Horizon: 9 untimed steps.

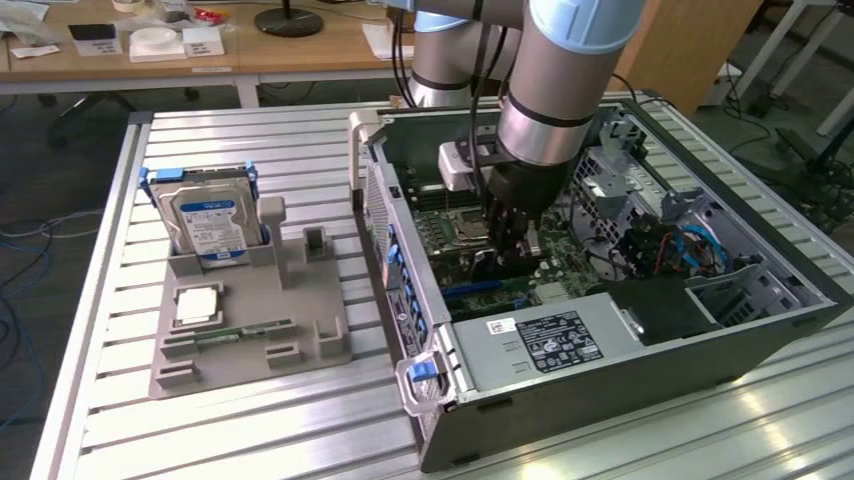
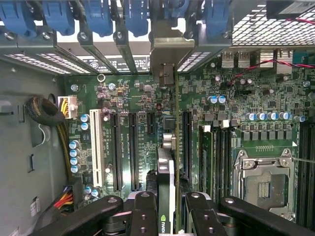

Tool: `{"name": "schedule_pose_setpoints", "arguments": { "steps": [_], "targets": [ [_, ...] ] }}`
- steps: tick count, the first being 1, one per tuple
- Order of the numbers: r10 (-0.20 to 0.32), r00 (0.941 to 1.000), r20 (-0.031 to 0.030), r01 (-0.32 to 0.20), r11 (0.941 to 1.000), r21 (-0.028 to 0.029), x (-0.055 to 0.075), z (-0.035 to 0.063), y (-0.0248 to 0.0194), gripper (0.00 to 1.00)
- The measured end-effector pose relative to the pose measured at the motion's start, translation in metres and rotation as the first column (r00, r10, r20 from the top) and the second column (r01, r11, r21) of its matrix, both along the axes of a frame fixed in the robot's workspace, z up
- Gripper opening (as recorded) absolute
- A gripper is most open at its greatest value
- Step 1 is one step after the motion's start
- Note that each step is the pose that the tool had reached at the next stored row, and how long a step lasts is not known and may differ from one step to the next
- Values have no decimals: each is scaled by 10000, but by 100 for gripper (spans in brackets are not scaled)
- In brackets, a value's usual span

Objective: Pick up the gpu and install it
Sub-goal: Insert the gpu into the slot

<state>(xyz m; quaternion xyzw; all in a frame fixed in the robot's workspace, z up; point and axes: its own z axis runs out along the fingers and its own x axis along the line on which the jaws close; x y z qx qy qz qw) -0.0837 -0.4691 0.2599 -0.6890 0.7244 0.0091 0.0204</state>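
The gpu is seen edge-on in the wrist view, a thin black card with a green logo near my fingers. Its silvery end bracket reaches the row of rear slot openings. My gripper is shut on the card, one black finger on each side. The card stands upright over the green motherboard, in line with the long black expansion slots. I cannot tell whether its edge sits in a slot. In the exterior view my gripper is down inside the open computer case.
Blue slot latches line the case's rear wall. A processor socket lies beside the memory slots. On the exterior view's left, a grey holder carries a silver hard drive, a chip and a green memory stick.
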Motion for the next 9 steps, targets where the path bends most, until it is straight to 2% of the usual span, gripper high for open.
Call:
{"name": "schedule_pose_setpoints", "arguments": {
  "steps": [9],
  "targets": [
    [-2, 10000, -1, 2, 10000, -2, -23, -9, 15, 27]
  ]
}}
